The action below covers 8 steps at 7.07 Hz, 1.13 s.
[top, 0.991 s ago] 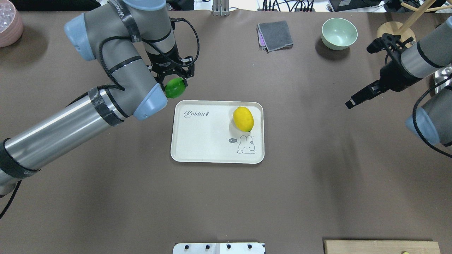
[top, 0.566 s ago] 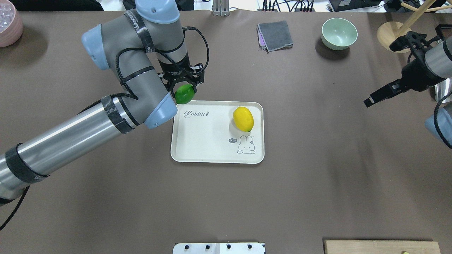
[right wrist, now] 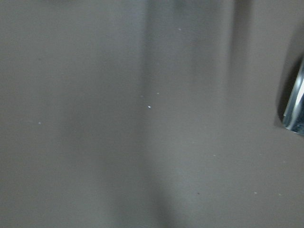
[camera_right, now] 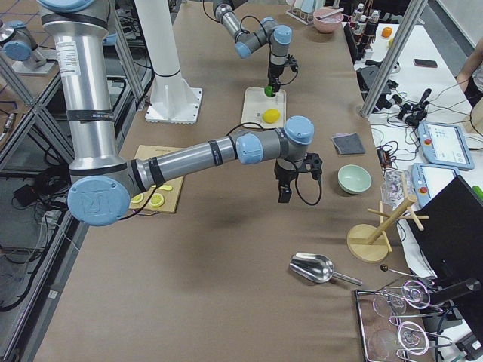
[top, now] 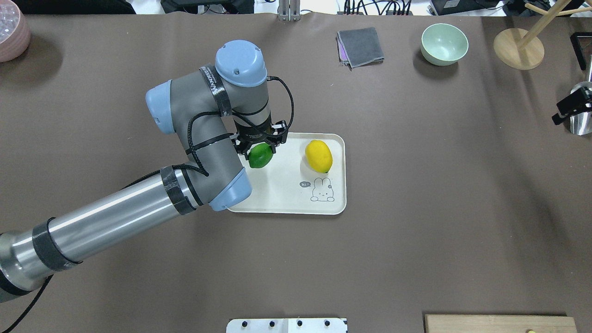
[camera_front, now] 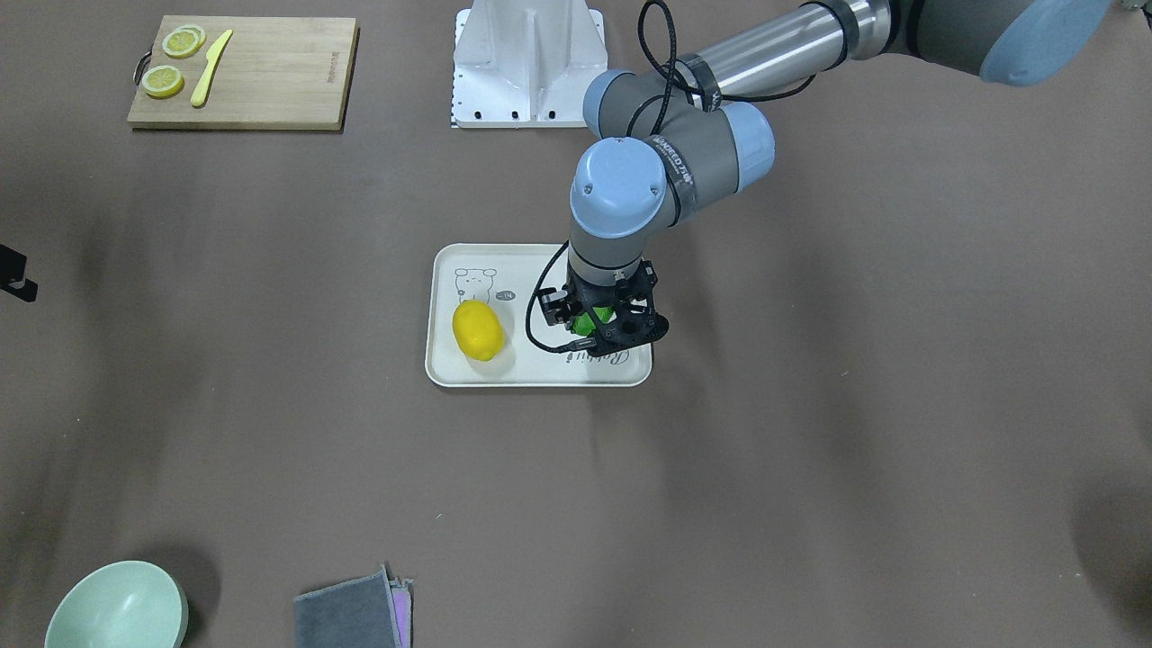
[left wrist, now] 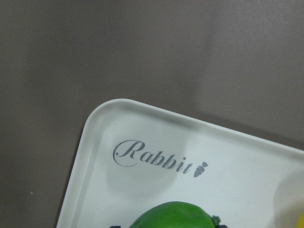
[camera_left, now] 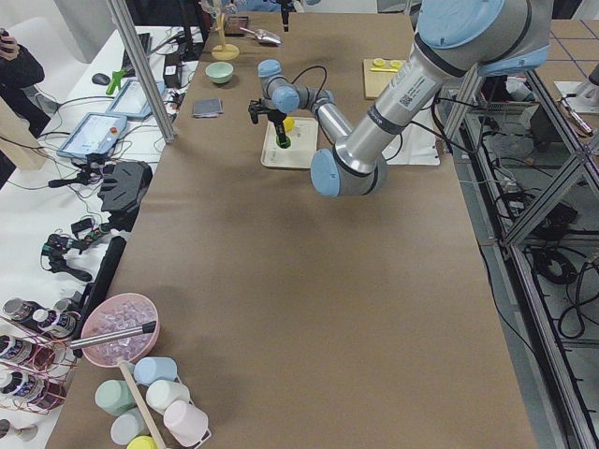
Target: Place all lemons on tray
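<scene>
The off-white tray (top: 284,203) lies mid-table with the yellow lemon (top: 318,156) resting on its right part. My left gripper (top: 260,147) is shut on the green lemon (top: 260,156) and holds it over the tray's far left part, close above the surface. From the front, the left gripper (camera_front: 601,326) hides most of the green lemon (camera_front: 596,317), and the yellow lemon (camera_front: 478,330) lies beside it. The left wrist view shows the green lemon's top (left wrist: 173,216) above the tray (left wrist: 142,128). My right gripper (top: 571,107) is at the far right edge; its state is unclear.
A wooden cutting board (camera_front: 270,81) with lemon slices and a yellow knife is near the robot's right side. A mint bowl (top: 444,44), a grey cloth (top: 360,46) and a wooden stand (top: 518,48) are at the far side. A metal scoop (camera_right: 313,265) lies far right.
My left gripper carried the green lemon from beyond the tray's far left corner to over the tray. My right arm pulled back to the right edge.
</scene>
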Each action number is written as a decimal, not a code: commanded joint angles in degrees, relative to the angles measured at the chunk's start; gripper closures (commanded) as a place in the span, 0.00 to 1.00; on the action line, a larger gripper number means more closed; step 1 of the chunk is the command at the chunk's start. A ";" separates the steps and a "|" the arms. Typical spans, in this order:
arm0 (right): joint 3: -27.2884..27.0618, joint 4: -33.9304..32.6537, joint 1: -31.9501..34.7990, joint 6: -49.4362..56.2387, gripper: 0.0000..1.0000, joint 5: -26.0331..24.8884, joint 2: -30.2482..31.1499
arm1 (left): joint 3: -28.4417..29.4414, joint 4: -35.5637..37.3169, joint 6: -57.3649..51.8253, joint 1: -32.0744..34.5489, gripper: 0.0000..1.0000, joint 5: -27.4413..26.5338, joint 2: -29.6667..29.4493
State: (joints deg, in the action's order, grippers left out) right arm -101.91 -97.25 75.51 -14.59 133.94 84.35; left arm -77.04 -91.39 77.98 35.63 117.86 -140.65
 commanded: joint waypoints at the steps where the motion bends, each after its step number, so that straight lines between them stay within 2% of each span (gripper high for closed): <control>1: 1.00 -5.65 5.50 2.46 0.00 0.17 0.38 | 1.45 -3.52 2.08 -1.09 1.00 -0.35 0.55; 2: 1.10 -5.40 7.44 4.90 0.00 0.18 1.16 | 1.54 -3.62 2.09 -1.52 1.00 -0.79 0.55; 3: 1.62 -4.79 9.11 8.40 0.00 0.09 1.87 | 1.45 -3.71 1.83 -1.44 0.43 -1.23 0.64; 4: 1.89 -2.79 10.17 11.22 0.00 -0.43 3.62 | 1.28 -3.71 1.83 -1.44 0.02 -1.23 0.64; 8: 1.28 -1.18 12.73 12.91 0.00 -2.28 6.44 | 0.40 -3.19 1.48 -1.18 0.02 -0.97 0.73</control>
State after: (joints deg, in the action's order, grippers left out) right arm -100.40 -98.52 87.80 -2.70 132.47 90.39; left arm -76.10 -94.88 79.50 34.29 116.73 -139.95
